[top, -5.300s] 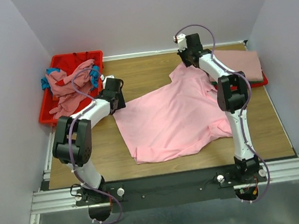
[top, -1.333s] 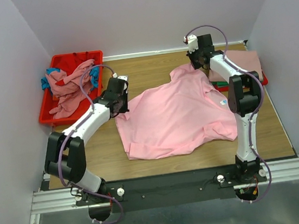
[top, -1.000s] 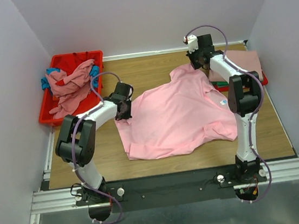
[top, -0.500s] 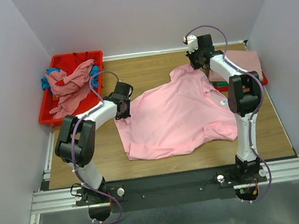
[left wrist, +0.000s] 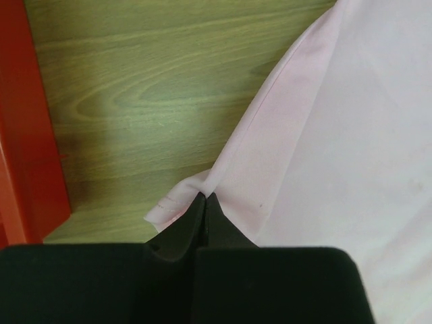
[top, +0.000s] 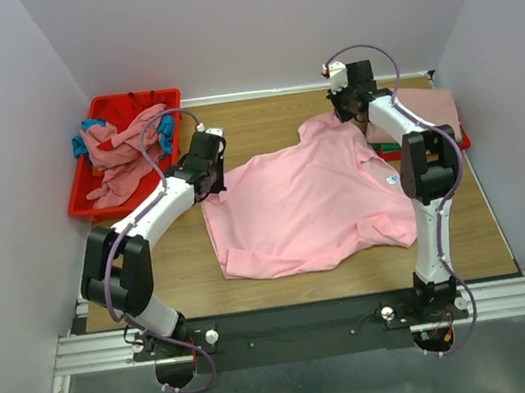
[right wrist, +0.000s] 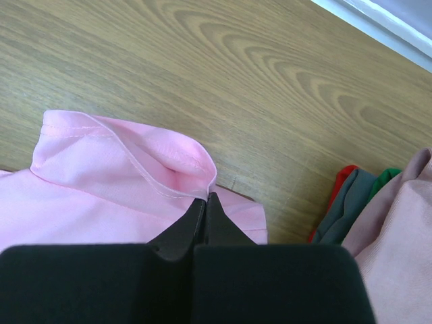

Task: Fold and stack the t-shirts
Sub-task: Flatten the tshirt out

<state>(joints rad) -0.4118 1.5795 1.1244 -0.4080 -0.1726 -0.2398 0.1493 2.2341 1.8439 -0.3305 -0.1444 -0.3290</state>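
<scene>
Pink t-shirt (top: 307, 205) is lying on worktop (top: 264, 129) | I am pinching its corner with left hand (left wrist: 204, 197), far edge with right hand (right wrist: 205, 198)

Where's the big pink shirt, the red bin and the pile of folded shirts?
pink shirt (top: 306, 201): top view, middle of its spread-out body.
red bin (top: 122, 105): top view, its bare back wall.
pile of folded shirts (top: 434, 108): top view, dusty-rose top shirt.

You're looking at the pink shirt (top: 311, 200) at frame centre: soft, matt cloth, smooth, with a stitched hem. Under it the table (top: 264, 129) is showing grained wood with a faint sheen. At upper left the bin (top: 77, 208) is shining as smooth red plastic. Along the bottom the rail (top: 505, 299) is gleaming like brushed metal. The left fingers (left wrist: 182, 233) are looking matt black.
</scene>
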